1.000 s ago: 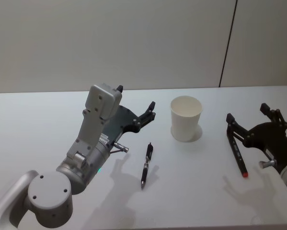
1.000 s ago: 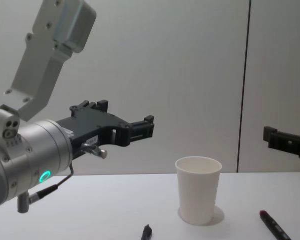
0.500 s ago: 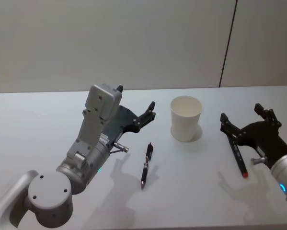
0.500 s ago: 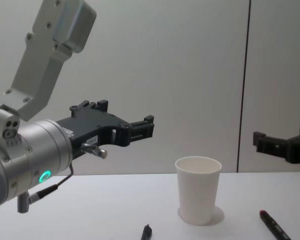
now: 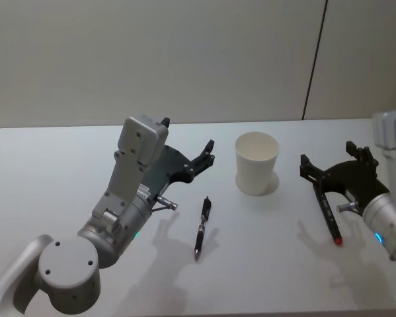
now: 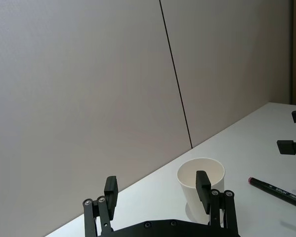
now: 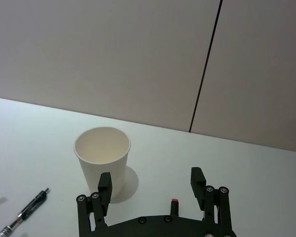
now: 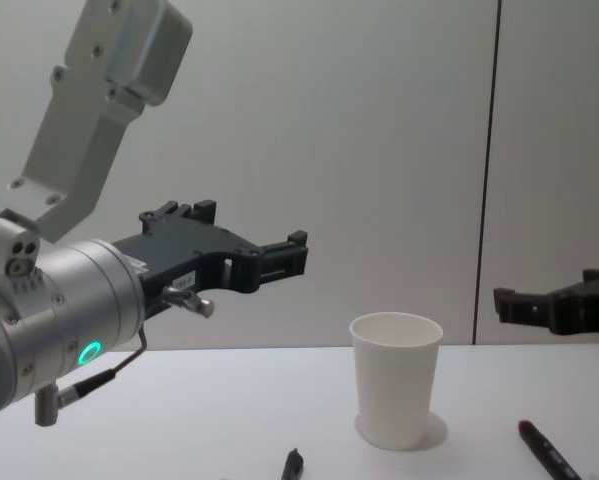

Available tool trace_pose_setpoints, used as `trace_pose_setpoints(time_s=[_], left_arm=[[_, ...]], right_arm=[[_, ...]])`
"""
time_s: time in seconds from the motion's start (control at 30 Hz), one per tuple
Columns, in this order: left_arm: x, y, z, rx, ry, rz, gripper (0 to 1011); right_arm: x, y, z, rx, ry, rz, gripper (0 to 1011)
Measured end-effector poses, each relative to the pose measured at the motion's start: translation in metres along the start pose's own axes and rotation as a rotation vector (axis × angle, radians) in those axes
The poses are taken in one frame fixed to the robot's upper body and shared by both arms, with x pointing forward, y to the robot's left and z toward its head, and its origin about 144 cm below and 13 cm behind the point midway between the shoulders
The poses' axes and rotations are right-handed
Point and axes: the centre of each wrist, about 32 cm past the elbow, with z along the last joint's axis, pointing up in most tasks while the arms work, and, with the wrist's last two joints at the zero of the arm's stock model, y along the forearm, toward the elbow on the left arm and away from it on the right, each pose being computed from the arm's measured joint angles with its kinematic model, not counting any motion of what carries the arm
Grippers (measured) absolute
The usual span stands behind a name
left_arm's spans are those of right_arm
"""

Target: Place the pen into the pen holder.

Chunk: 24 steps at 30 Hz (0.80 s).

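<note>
Red-tipped, the pen (image 5: 328, 214) lay untouched on the counter (image 5: 65, 178), right of the cup (image 5: 257, 165). Its long axis ran near to far, red end nearest. The right end effector (image 5: 326, 160), fingers apart, had swung left over the pen's far end, probably lining up a grasp. The left end effector (image 6: 156, 183) hung idle at left, fingers apart.

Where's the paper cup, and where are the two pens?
pen holder (image 5: 256, 174): head view, on its front wall.
black pen (image 5: 201, 228): head view, middle of its barrel.
red-tipped pen (image 5: 328, 218): head view, middle of its barrel.
</note>
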Motion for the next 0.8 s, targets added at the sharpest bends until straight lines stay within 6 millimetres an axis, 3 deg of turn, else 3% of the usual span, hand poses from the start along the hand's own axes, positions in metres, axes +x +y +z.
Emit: trace_pose_setpoints(time_s=[0.8], left_arm=[[0.0,0.0,0.0,0.0,0.0,0.0,1004]], right_arm=[[0.022,0.055,0.015,-0.304,0.021,-0.019,1001]])
